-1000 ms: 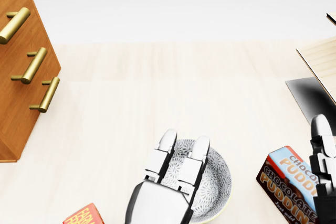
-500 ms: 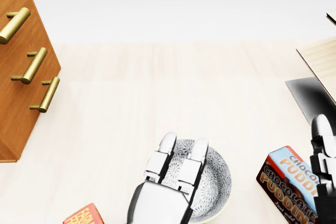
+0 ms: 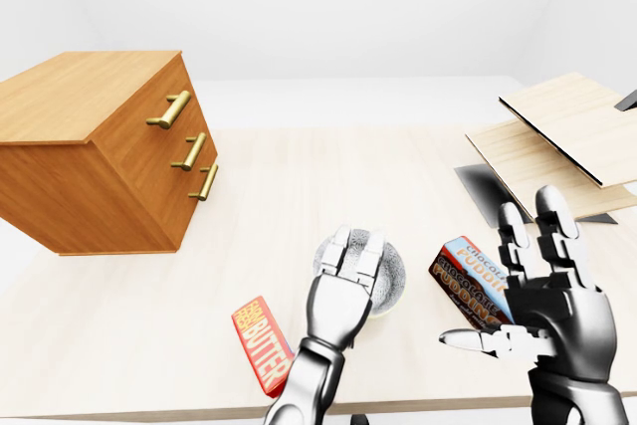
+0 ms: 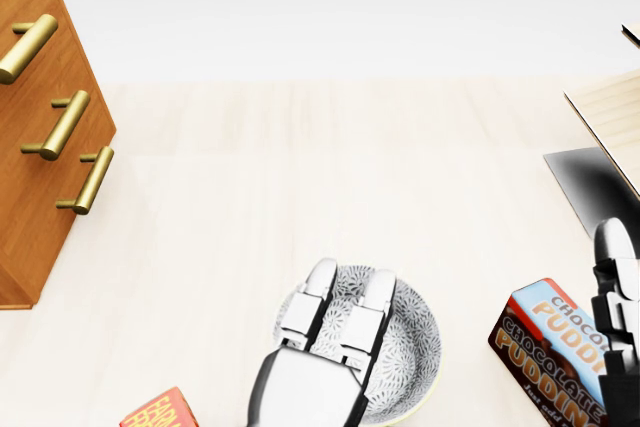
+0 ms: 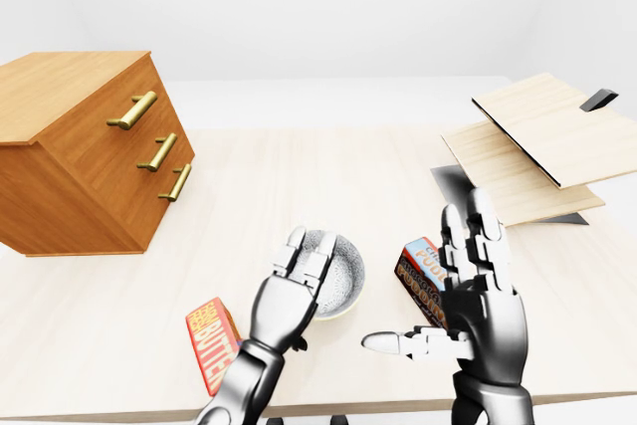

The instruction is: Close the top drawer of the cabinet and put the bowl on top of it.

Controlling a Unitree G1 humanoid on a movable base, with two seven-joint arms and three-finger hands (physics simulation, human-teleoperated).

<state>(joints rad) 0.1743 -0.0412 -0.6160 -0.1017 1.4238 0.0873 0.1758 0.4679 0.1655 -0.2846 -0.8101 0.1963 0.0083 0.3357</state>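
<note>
The wooden cabinet (image 3: 90, 156) stands at the left of the table, with three brass handles on its face. Its top drawer (image 3: 171, 108) sits flush with the two below. A grey patterned bowl (image 4: 415, 342) rests on the table near the bottom of the head view. My left hand (image 4: 352, 282) lies over the bowl's left half with its fingers stretched flat across the inside, open; the thumb is hidden. My right hand (image 3: 508, 276) is raised at the right, fingers spread and open, holding nothing.
A chocolate pudding box (image 4: 545, 347) lies just right of the bowl, partly behind my right hand. A red butter box (image 3: 261, 343) lies at the bowl's lower left. Stacked wooden boards (image 3: 557, 136) overhang the table's right side. The table's near edge (image 3: 179, 413) runs along the bottom.
My left hand has slid slightly toward the bottom of the head view, its fingertips pulling back over the bowl. Bowl, cabinet and right hand have not moved.
</note>
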